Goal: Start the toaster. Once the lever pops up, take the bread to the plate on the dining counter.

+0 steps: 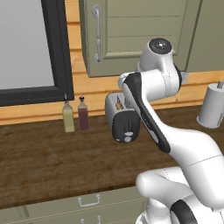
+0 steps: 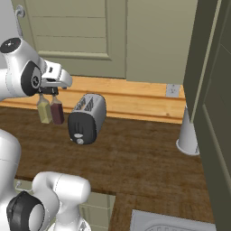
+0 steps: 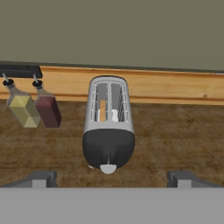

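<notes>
Toaster (image 3: 108, 127) sits on the dark wood-grain worktop (image 1: 43, 162), well back toward the pale wooden wall strip (image 2: 135, 101) that runs beneath sage-green cabinet doors (image 1: 140, 30). We see green drawer fronts with metal handles (image 1: 89, 201) along the worktop's near edge, and a dark-framed window (image 1: 30, 48) at ten o'clock in the left base view. Two small bottles, one yellowish (image 3: 22, 107) and one dark red (image 3: 47, 109), stand side by side at nine o'clock from the toaster. A white cylinder (image 1: 212, 107) stands well apart at three o'clock.

The toaster has a shiny silver body and a rounded black end face bearing a pale round knob (image 3: 108, 169). In the hand view, we make out the bread (image 3: 102, 111) as a golden sliver in the left slot. Our gripper (image 3: 112, 178) hangs above the toaster, its fingertips (image 3: 41, 178) spread wide and gripping nothing.
</notes>
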